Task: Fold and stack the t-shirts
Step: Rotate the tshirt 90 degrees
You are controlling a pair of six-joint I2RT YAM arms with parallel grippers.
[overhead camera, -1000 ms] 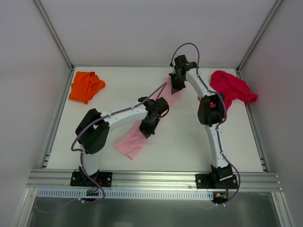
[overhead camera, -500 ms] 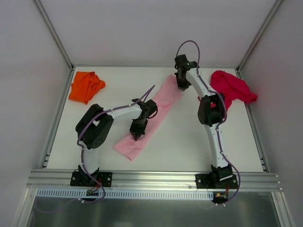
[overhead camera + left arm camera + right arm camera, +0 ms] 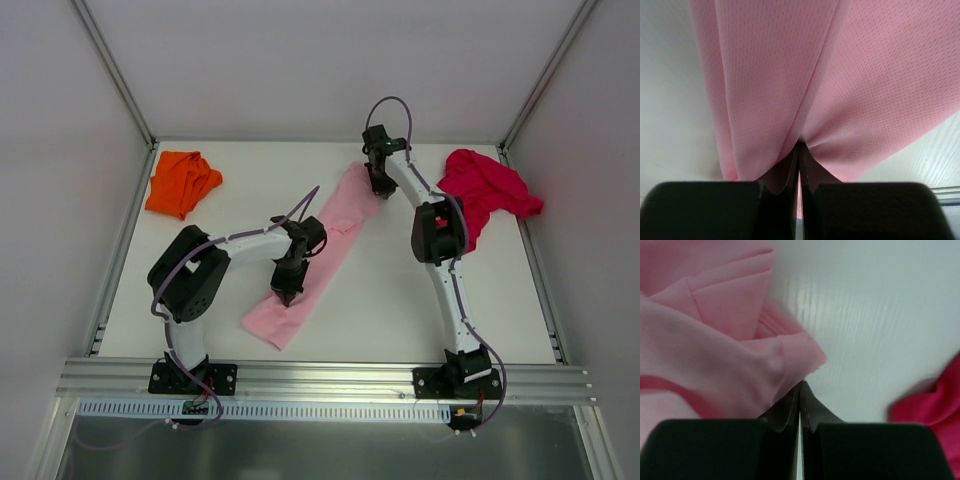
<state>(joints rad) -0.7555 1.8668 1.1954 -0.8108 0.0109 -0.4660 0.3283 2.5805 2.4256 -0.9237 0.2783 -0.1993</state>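
Note:
The light pink t-shirt (image 3: 335, 225) lies as a long narrow strip running diagonally from the back middle to the front left of the table. My left gripper (image 3: 285, 293) is shut on its near part; in the left wrist view the pink cloth (image 3: 840, 75) bunches at the closed fingertips (image 3: 799, 146). My right gripper (image 3: 378, 186) is shut on its far end; in the right wrist view the pink cloth (image 3: 715, 340) meets the closed tips (image 3: 800, 385). The bright orange t-shirt (image 3: 180, 182) lies crumpled at the back left. The crimson red t-shirt (image 3: 490, 188) lies crumpled at the back right.
The white table (image 3: 400, 300) is enclosed by white walls at the back and sides, with a metal rail (image 3: 320, 378) along the near edge. The red shirt's edge (image 3: 935, 405) is close to the right of the right gripper.
My left gripper has moved nearer and to the left along the pink shirt, and the strip now reaches further towards the front. My right gripper has shifted slightly right at the far end.

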